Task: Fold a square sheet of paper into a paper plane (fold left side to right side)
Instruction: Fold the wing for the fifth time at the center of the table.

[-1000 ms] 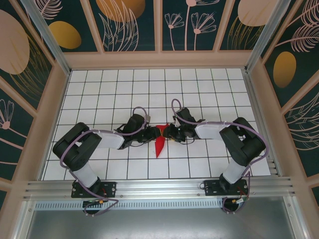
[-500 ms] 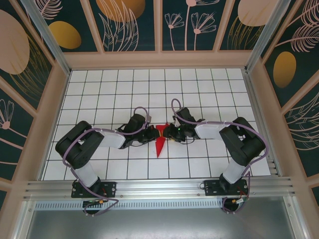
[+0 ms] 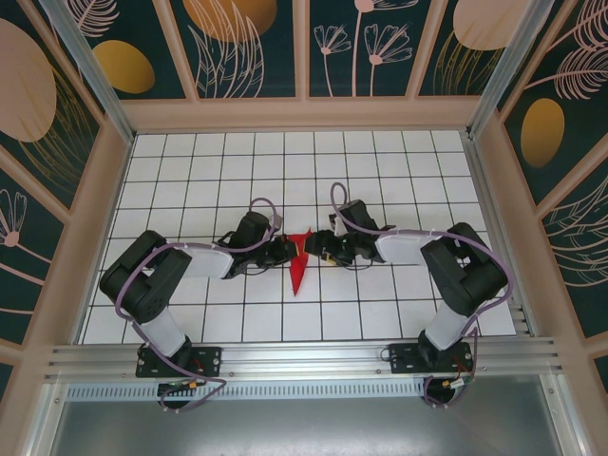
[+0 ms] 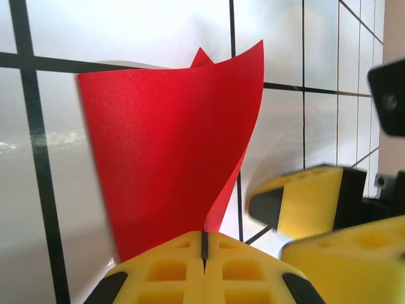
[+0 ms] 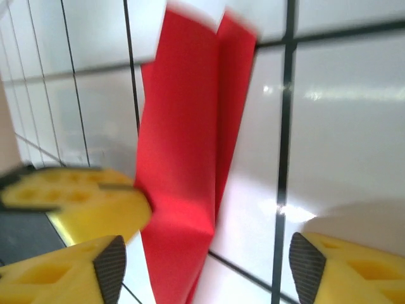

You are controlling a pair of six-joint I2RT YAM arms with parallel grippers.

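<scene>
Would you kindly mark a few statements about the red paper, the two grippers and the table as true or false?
1. The left gripper is shut on an edge of the red paper. True.
2. The right gripper is clamped on the paper. False: its jaws stand wide apart, gripping nothing.
3. The paper lies flat as an open square. False: it is folded narrow, with one layer curling up off the table.
4. The table is white tiles with dark grid lines. True.
5. In the top view the paper sits between the two grippers. True.
</scene>
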